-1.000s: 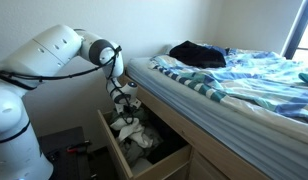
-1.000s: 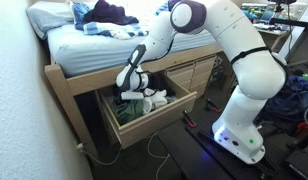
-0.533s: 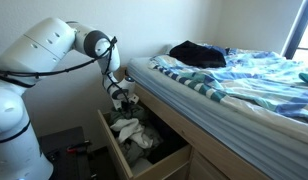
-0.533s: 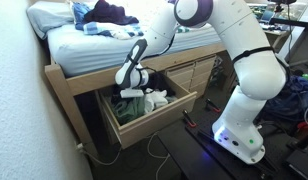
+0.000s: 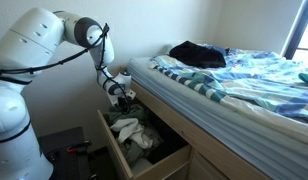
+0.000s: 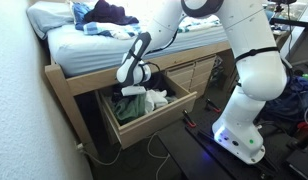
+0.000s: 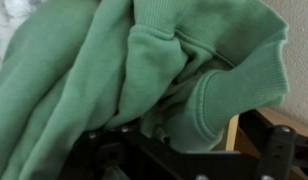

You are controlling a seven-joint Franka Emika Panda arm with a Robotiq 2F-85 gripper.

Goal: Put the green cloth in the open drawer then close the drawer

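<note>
Firstly, the arm (image 5: 44, 40): we see the white Panda at the far left of an exterior view, elbow high, reaching down beside the bed.
Gripper (image 5: 120, 92): it hangs over the open drawer, close to the bed's edge, with nothing dangling from it.
Jaws: apart. In the wrist view the dark fingers (image 7: 284, 152) sit wide at the bottom edge, and we see no fabric pinched between them.
Drawer (image 5: 107, 140): pulled out from under the light-wood bed frame, with a plain wooden wall and a dark inside.
Green cloth (image 5: 122, 123): lying inside the drawer, directly below the gripper. In the wrist view its teal folds and a ribbed hem fill nearly the whole frame.
White cloths (image 5: 142, 138): heaped in the same drawer, just beside the green cloth.
Bed (image 5: 229, 118): its striped mattress side runs off to the right, above the drawer.
Bedding (image 5: 249, 75): blue and white, rumpled across the top.
Dark garment (image 5: 197, 54): a navy-black heap on the bedding near the wall, well apart from the drawer.
</note>
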